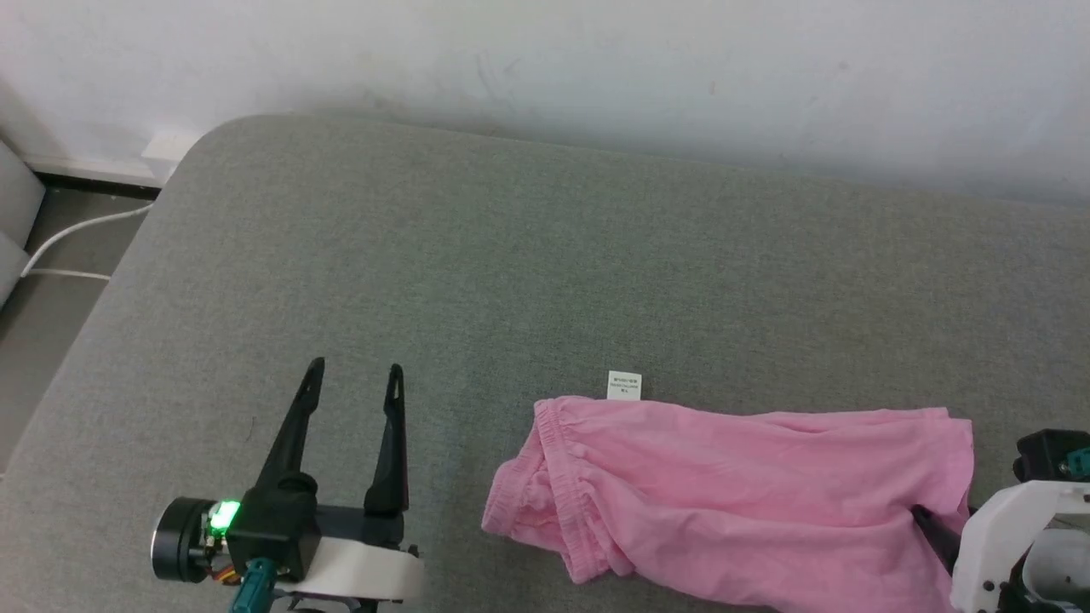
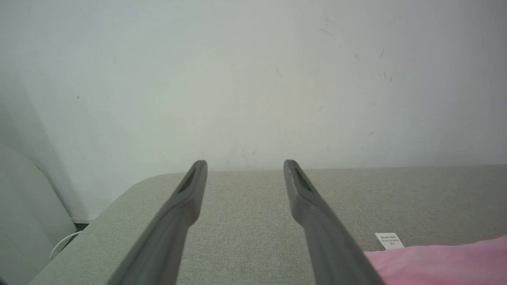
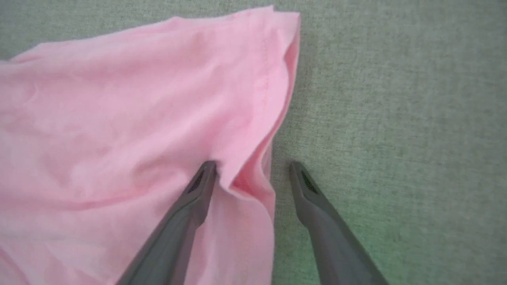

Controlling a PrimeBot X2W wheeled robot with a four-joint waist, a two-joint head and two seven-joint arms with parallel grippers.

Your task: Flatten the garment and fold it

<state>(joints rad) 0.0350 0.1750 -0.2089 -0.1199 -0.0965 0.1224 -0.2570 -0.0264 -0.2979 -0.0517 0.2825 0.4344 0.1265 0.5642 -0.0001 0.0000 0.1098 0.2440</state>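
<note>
The garment (image 1: 732, 494) lay rumpled on the grey cushion (image 1: 511, 255), with its white label (image 1: 623, 386) poking out at its far edge. The left end effector (image 1: 356, 368) hung beside the garment's waistband end, fingers apart and empty. The right end effector (image 3: 253, 168), fingers apart, straddled the garment's opposite hem, one finger seemingly touching the fabric.

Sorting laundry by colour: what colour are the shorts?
Light pink thin fabric shorts, clearest in the head view.

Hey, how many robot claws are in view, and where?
2. The left claw is open above the grey cushion, left of the pink shorts. The right claw is open astride the shorts' right hem, one finger on the fabric, one off it.
</note>
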